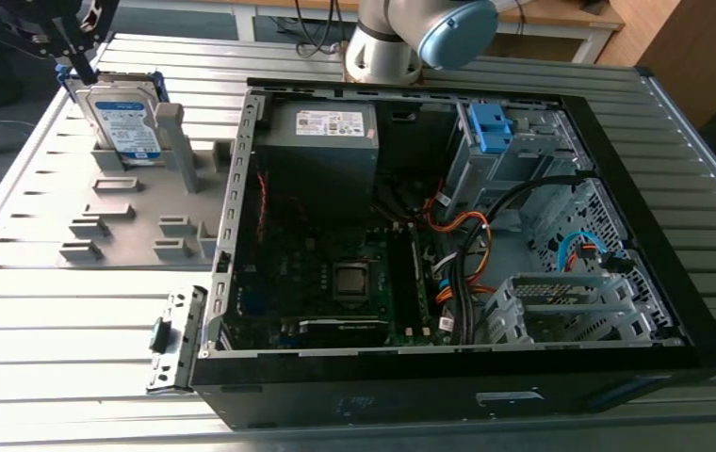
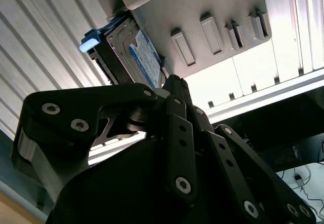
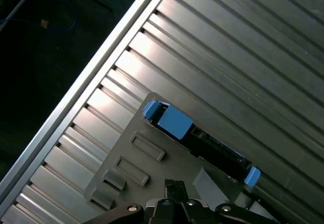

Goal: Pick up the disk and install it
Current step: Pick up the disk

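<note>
The disk (image 1: 125, 122) stands on edge in a slot of the grey holder plate (image 1: 44, 212) at the exterior view's upper left, its white-and-blue label facing the camera and its blue caddy around it. My gripper (image 1: 79, 71) hangs just above the disk's top corner, on the exterior view's left, and looks shut with nothing in it. In the second wrist view the gripper (image 2: 173, 82) points at the disk (image 2: 139, 57) close below. In the first wrist view the disk (image 3: 202, 138) is seen edge-on beyond the gripper (image 3: 174, 184).
An open computer case (image 1: 697, 320) lies on the slatted metal table (image 1: 69, 330), right of the holder plate in the exterior view. Inside are a grey power-supply box (image 1: 323, 141), a blue bracket (image 1: 490, 127) at a drive cage, a mainboard and loose cables. The arm's base (image 1: 390, 47) stands behind the case.
</note>
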`<state>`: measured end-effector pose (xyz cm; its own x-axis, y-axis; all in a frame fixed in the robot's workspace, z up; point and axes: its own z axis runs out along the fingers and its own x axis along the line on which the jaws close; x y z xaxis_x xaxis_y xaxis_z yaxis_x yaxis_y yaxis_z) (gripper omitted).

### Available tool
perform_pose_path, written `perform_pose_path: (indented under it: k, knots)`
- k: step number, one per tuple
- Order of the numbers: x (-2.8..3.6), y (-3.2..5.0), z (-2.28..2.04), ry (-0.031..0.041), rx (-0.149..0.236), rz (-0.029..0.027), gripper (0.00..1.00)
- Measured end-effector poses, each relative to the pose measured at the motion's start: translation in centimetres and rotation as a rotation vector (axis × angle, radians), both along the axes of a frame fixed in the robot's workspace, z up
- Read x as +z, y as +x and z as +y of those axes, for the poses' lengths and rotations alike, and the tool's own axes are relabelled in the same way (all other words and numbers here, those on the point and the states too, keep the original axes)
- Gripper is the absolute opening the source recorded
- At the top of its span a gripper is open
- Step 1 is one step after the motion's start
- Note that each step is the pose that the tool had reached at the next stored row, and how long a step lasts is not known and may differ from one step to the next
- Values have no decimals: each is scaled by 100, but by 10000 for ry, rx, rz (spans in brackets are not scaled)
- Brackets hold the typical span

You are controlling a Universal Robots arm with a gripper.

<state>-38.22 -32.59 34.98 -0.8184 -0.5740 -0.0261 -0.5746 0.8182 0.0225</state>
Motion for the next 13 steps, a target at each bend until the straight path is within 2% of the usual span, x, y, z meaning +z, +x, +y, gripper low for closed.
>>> perform_pose_path:
  k: [13]
  knots:
    - [0,0,0,0,294,0,11]
